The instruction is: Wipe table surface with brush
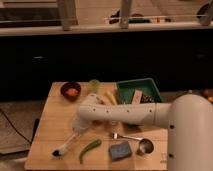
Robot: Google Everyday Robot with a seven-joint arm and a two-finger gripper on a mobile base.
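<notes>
The table surface is a light tan wooden top with plank grain. My white arm reaches in from the right and bends down to the gripper over the left half of the table. The gripper is shut on the upper end of the brush, whose slim white handle slants down to the left. The brush's dark bristled tip rests on the table near the front left corner.
A green pepper lies just right of the brush. A blue-grey sponge, a metal spoon and a small metal cup sit at the front right. At the back stand a green tray, a dark bowl and a green cup.
</notes>
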